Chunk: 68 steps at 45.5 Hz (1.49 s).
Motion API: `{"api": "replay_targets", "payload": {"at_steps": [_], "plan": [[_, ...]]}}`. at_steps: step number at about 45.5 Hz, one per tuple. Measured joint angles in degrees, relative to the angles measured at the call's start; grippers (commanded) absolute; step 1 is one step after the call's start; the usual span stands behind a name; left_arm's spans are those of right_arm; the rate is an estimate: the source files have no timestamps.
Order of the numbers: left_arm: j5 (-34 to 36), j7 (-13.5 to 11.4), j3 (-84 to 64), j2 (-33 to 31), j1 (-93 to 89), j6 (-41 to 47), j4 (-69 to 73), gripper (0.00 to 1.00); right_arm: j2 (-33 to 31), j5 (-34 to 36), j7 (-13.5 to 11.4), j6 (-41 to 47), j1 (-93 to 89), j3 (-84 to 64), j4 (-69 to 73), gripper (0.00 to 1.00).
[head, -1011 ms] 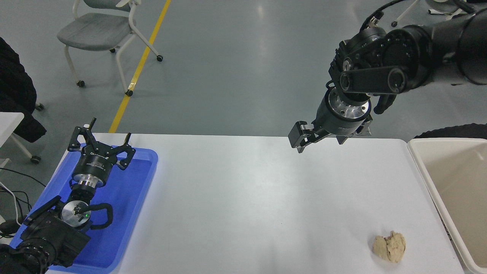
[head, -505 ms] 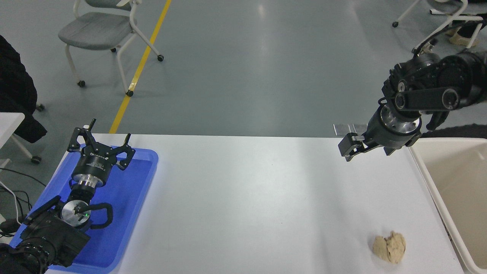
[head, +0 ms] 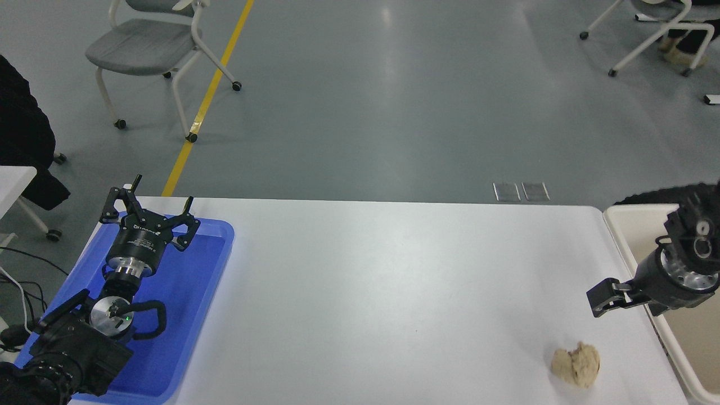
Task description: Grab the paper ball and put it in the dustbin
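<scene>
The paper ball (head: 575, 364), a tan lumpy wad, lies on the white table (head: 394, 292) near its front right corner. The cream dustbin (head: 619, 230) stands against the table's right edge, partly cut off by the picture. My right gripper (head: 625, 306) is open and empty. It hangs low over the table's right edge at the dustbin's left rim, behind and to the right of the paper ball and apart from it. My left gripper (head: 151, 209) is parked open over the blue tray at the lower left.
A blue shallow tray (head: 208, 270) lies at the table's left end under the left arm. Chairs (head: 152, 45) stand on the grey floor beyond the table, and a yellow floor line (head: 205, 95) runs past them.
My right arm has swung from high over the table's far edge to the right and down, towards the camera. Its gripper now sits low by the dustbin's rim, nearer the paper ball.
</scene>
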Motion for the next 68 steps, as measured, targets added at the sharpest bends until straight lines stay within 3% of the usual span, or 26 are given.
{"api": "replay_targets", "payload": {"at_steps": [20,48,54,57,58,62,63,64,65,68], "plan": [[0.0,0.0,0.0,0.01,-0.03,0.0,0.02,1.0,-0.14,-1.99,0.03,-2.49,-16.32,12.66,-6.26,1.0],[-0.01,0.05,0.07,0.01,-0.03,0.0,0.01,1.0,2.43,-1.96,0.02,-4.41,-25.0,20.12,-9.87,0.96],[-0.01,0.05,0.07,0.01,-0.03,0.0,0.02,1.0,2.64,-1.85,0.11,-5.01,-25.73,20.58,-10.16,0.71],[-0.01,0.05,0.07,0.01,-0.03,0.0,0.02,1.0,2.71,-1.79,0.16,-5.17,-25.97,20.69,-10.27,0.44],[-0.01,0.05,0.07,0.01,-0.03,0.0,0.02,1.0,2.73,-1.76,0.18,-5.24,-26.06,20.74,-10.32,0.4],[-0.01,0.05,0.07,0.01,-0.03,0.0,0.02,1.0,2.79,-1.73,0.26,-5.44,-26.27,20.84,-10.44,0.29],[-0.01,0.05,0.07,0.01,-0.03,0.0,0.02,1.0,2.8,-1.73,0.27,-5.5,-26.31,20.86,-10.46,0.21],[-0.01,0.05,0.07,0.01,-0.03,0.0,0.02,1.0,2.81,-1.73,0.28,-5.6,-26.35,20.87,-10.5,0.06],[-0.01,0.05,0.07,0.01,-0.03,0.0,0.02,1.0,2.82,-1.73,0.29,-5.7,-26.39,20.89,-10.53,0.0],[-0.01,0.05,0.07,0.0,-0.03,0.0,0.02,1.0,2.85,-1.73,0.31,-6.05,-26.47,20.92,-10.64,0.0]]}}
